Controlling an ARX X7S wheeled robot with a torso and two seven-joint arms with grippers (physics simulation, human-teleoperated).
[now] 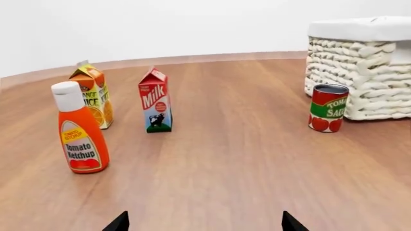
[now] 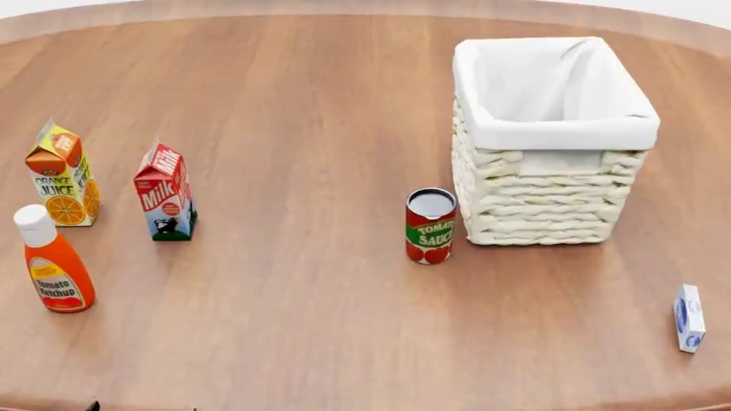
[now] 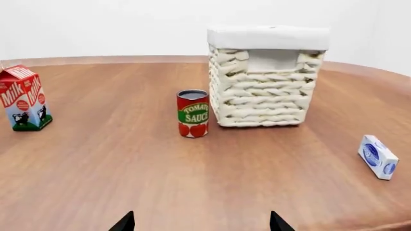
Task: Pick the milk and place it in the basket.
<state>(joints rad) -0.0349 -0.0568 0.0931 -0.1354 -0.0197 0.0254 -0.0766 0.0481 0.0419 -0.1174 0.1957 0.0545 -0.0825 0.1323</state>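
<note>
The milk (image 2: 164, 193) is a small carton with a red top and a cow picture, upright on the wooden table at the left. It also shows in the left wrist view (image 1: 155, 100) and the right wrist view (image 3: 24, 98). The basket (image 2: 553, 193), cream wicker with white lining, stands at the right; it also shows in the left wrist view (image 1: 359, 72) and the right wrist view (image 3: 265, 91). My left gripper (image 1: 204, 225) is open and empty, well short of the milk. My right gripper (image 3: 200, 224) is open and empty, facing the basket from a distance.
An orange juice carton (image 2: 63, 176) stands left of the milk. A ketchup bottle (image 2: 51, 262) stands nearer me at the left. A tomato sauce can (image 2: 430, 226) stands just left of the basket. A small white box with blue marks (image 2: 689, 318) lies at the right.
</note>
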